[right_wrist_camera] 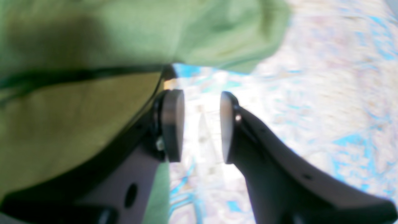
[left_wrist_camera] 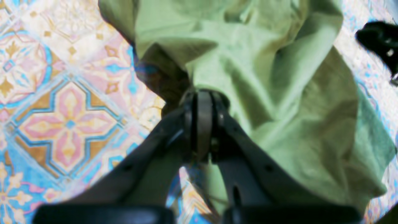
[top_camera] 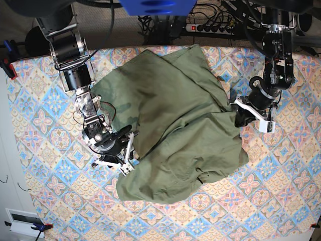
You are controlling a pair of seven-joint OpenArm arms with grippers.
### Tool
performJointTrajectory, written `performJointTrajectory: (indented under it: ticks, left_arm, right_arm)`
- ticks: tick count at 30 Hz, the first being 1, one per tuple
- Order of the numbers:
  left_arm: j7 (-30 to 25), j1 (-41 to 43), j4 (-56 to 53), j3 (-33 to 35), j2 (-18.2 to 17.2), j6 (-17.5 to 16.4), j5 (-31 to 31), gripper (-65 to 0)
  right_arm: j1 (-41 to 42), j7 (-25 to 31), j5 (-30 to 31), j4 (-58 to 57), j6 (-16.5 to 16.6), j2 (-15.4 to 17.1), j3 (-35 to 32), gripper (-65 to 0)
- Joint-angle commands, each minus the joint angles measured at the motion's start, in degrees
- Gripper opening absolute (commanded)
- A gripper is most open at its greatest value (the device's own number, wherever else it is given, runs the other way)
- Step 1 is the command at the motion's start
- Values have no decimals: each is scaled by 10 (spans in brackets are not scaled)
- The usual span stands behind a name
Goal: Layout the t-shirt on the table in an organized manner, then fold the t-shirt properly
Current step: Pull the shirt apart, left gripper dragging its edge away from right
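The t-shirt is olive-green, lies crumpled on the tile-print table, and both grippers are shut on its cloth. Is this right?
Not quite. Only the left gripper is shut on the t-shirt. The right wrist view shows the right gripper open beside the cloth, with only the table between its pads. The rest is right.

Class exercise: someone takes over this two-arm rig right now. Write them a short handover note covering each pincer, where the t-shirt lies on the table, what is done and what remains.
Left pincer: shut on the t-shirt, pinching a bunched edge on the base view's right side.
Right pincer: open, nothing between its pads, right beside the shirt's edge on the base view's left side.
T-shirt: a crumpled, wrinkled heap in the middle of the table, not spread flat.
Done: one edge gripped.
Left: grip with the right pincer, spread the shirt flat, then fold it.
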Motion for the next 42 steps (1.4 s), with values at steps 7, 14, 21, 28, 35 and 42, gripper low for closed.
performJointTrajectory:
  ticks: [7,14,21,28,35,42]
  left_arm:
    - [-12,-9,-22,-15,-13,-1,-4,-650]
    - [-10,-43,-118,-132,-14,0,-3,-650]
    - [-9,-91,-161,-180,-28,0,12,-650]
    - [-3,-109,-162,-180,-28,0,15,-553]
    - [18,-106,-162,-180,-28,0,14,-322]
    - [20,-93,-157,-180,-13,-2,10,-346]
  right_arm:
    - [15,-11,-1,-12,-4,-1,2,-412]
    - [16,-11,-1,-15,-4,-17,6,-410]
    - [36,-11,-5,-11,-4,-18,2,-409]
    - [71,4,-6,-13,-4,-19,-111,-409]
    - [104,17,-5,-15,-4,-21,-146,-409]
    - [154,19,-4,-52,-4,-70,-149,-409]
